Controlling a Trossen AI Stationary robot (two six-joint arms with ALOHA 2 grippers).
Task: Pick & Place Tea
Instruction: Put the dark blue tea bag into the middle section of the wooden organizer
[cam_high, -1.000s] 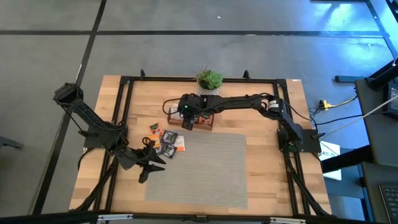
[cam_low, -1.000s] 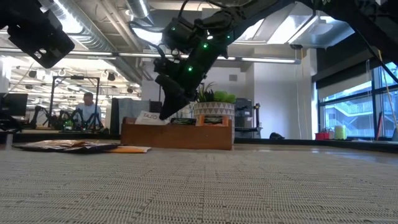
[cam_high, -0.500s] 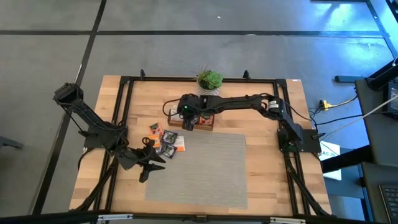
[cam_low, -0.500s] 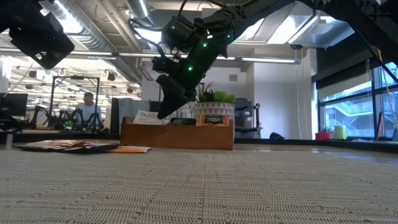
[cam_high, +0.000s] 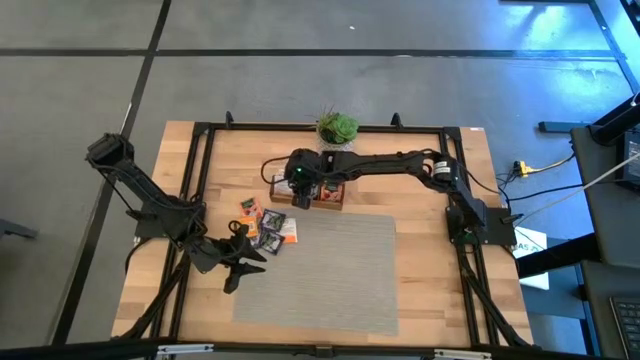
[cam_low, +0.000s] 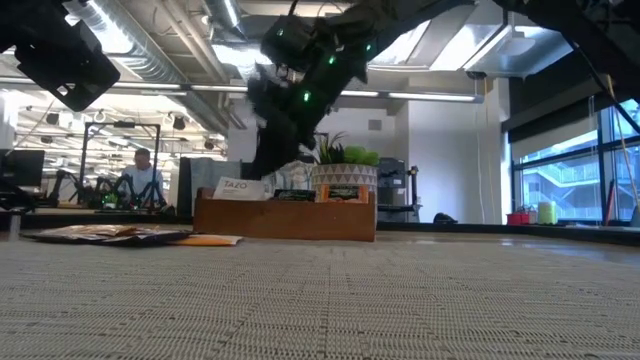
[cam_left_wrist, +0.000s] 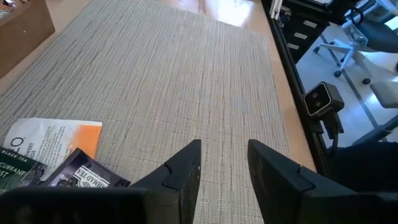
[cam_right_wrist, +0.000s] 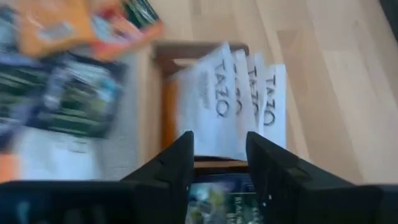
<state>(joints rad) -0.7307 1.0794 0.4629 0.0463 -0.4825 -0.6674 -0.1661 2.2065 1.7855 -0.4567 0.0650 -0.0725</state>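
The light wooden surface (cam_high: 420, 160) carries a grey ribbed mat (cam_high: 330, 270) at near centre, a wooden tray (cam_high: 330, 200) just beyond it, a potted plant (cam_high: 337, 129) at the far edge, and loose tea packets (cam_high: 268, 228) left of the mat.

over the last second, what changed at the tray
The right hand let go of a white packet into the end compartment of the wooden tray and lifted clear, fingers open. The packet now stands with the other white ones. The left hand stayed open over the mat's edge, and the loose packets did not move.
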